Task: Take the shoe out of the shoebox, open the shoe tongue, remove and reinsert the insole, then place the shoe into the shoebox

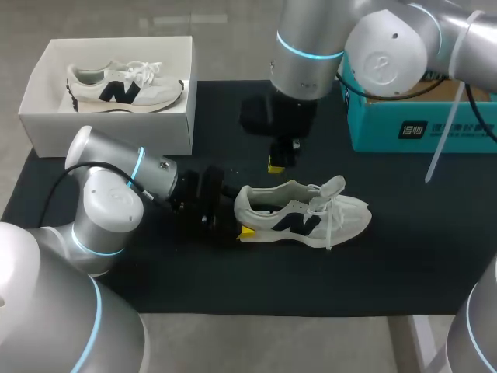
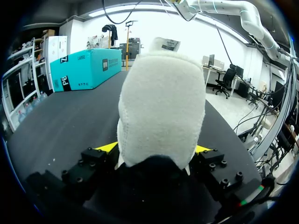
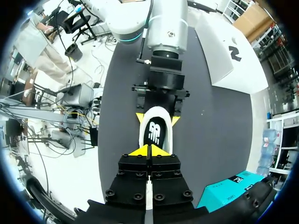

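Note:
A white sneaker with a dark logo lies on its sole in the middle of the black mat, toe to the right, tongue raised. My left gripper holds its heel, one yellow fingertip pressed against each side. My right gripper hangs over the shoe's opening, shut, its yellow tips meeting with nothing visible between them. Just ahead of those tips, the dark insole shows inside the shoe. The white shoebox stands at the back left.
A second matching sneaker lies inside the shoebox. A teal carton stands at the back right of the mat, close to my right arm. Bare mat lies in front of the shoe.

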Robot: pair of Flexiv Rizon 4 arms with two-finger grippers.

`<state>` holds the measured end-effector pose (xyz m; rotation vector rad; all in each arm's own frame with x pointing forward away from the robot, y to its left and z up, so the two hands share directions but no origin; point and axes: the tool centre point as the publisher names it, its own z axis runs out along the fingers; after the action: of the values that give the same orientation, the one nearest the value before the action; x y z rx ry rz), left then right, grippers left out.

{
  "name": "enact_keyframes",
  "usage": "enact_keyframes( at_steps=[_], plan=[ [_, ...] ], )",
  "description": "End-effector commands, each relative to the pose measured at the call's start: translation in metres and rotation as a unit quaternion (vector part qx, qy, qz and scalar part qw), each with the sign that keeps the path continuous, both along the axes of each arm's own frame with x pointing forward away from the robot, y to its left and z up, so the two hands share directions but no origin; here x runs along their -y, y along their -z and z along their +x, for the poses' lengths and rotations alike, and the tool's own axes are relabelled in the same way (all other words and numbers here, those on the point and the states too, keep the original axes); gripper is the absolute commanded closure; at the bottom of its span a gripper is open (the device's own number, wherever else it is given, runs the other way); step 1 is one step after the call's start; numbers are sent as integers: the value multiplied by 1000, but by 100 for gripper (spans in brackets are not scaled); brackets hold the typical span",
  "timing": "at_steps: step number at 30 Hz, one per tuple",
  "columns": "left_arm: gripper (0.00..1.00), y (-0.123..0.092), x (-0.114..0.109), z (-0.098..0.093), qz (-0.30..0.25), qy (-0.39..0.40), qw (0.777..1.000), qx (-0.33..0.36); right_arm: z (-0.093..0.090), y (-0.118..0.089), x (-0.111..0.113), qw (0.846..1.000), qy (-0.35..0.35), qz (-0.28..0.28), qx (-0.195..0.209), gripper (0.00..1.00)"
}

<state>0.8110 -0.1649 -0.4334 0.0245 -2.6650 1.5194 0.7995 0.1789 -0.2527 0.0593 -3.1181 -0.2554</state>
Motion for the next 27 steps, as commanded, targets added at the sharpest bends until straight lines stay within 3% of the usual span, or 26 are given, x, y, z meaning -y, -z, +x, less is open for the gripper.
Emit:
enact_keyframes(
  at_steps=[1,4,10,17,27],
  plan=[
    [100,2,0,2,1,0,1000,0,0,1,0,1000,0,1,1,100],
    [100,2,0,2,1,0,1000,0,0,1,0,1000,0,1,1,100],
    [100,2,0,2,1,0,1000,0,2,32,8,1000,-10,-8,23,100],
    [100,2,0,2,1,0,1000,0,4,60,18,1000,-15,-15,11,100],
    [100,2,0,2,1,0,1000,0,18,84,35,999,-33,-34,3,100]
  ],
)
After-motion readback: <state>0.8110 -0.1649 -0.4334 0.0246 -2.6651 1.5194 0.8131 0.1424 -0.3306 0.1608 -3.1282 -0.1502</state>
